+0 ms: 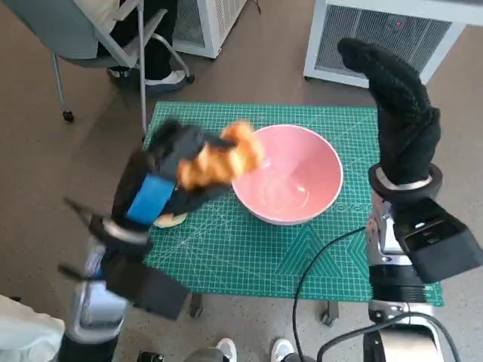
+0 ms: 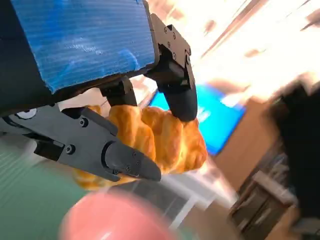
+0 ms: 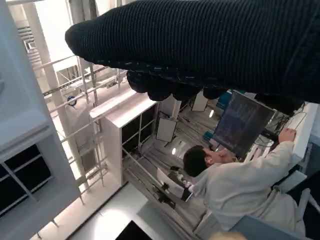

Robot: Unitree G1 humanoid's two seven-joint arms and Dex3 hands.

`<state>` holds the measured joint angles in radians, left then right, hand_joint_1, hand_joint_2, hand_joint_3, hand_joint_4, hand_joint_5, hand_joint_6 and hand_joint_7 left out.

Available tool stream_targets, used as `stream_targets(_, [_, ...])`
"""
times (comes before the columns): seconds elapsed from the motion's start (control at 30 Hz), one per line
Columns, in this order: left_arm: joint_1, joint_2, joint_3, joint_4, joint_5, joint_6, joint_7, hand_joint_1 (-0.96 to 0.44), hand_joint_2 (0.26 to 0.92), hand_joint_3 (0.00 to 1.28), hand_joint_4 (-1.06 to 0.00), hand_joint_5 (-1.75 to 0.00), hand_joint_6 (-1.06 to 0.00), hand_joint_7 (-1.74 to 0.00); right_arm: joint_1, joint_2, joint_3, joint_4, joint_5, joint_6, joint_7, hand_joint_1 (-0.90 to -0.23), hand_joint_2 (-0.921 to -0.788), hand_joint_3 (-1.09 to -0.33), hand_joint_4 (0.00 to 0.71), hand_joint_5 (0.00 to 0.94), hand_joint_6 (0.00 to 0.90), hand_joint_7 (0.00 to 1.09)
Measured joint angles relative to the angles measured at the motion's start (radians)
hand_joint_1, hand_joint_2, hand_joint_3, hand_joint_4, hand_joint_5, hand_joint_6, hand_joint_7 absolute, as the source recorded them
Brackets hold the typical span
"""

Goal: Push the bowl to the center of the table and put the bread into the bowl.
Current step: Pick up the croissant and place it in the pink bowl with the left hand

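A pink bowl (image 1: 290, 175) stands near the middle of the green cutting mat (image 1: 332, 249). My left hand (image 1: 170, 177) holds a golden piece of bread (image 1: 220, 160) in the air, just over the bowl's left rim. In the left wrist view the black fingers (image 2: 175, 95) clamp the bread (image 2: 167, 137) from both sides, and a blurred edge of the bowl (image 2: 115, 217) shows beneath. My right hand (image 1: 400, 113) is raised at the mat's right side, gloved fingers straight and holding nothing; its glove (image 3: 210, 45) fills the top of the right wrist view.
Another pale piece of bread (image 1: 172, 219) lies on the mat under my left hand. A chair (image 1: 98, 38) and a person's feet (image 1: 151, 75) are beyond the table's far left. White units (image 1: 377, 38) stand behind. A person (image 3: 235, 185) sits in the right wrist view.
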<state>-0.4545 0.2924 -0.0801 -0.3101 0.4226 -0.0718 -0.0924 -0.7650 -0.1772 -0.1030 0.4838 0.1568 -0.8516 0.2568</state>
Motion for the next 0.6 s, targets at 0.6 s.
stream_targets(0.6, [-0.400, -0.027, -0.128, 0.543, 0.011, -0.161, -0.019, 0.00, 0.906, 0.02, -0.79, -1.05, -0.69, -1.11, 0.004, -0.003, -0.012, -0.019, -0.007, 0.001, -0.009, -0.596, -0.921, -0.714, 0.288, 0.003, 0.027, 0.65])
